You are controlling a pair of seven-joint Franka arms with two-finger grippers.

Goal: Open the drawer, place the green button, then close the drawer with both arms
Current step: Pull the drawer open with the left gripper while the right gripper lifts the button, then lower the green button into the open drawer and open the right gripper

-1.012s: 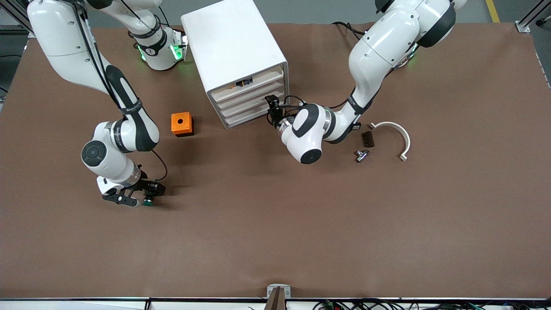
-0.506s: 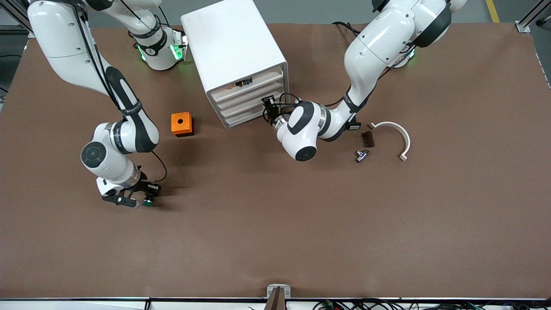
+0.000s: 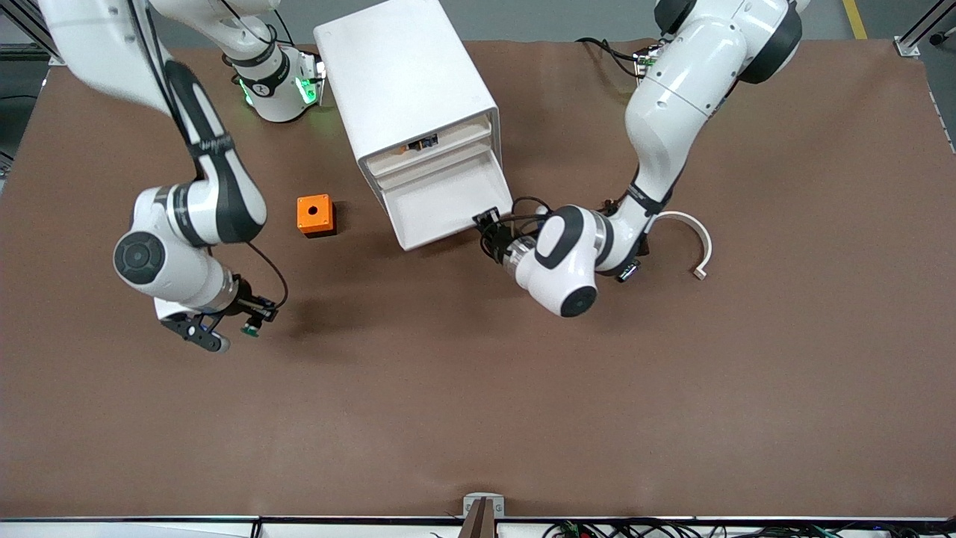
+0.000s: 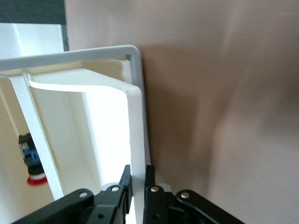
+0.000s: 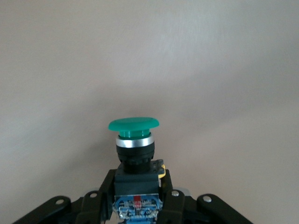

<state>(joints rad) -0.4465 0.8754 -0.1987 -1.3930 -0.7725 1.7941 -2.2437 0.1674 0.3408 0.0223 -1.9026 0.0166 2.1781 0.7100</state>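
Front view: left gripper (image 3: pixel 489 226) pinches drawer (image 3: pixel 446 203) lip, pulled out | right gripper (image 3: pixel 240 323) grips button (image 3: pixel 246 329) above bare table (image 3: pixel 478 388)

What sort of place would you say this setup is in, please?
Likely a robotics lab: two white arms work over a brown-covered table holding a white drawer cabinet. The left claw grips its open drawer; the right claw holds a green button.

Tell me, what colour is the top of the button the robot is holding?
Green. The button shows best in the right wrist view.
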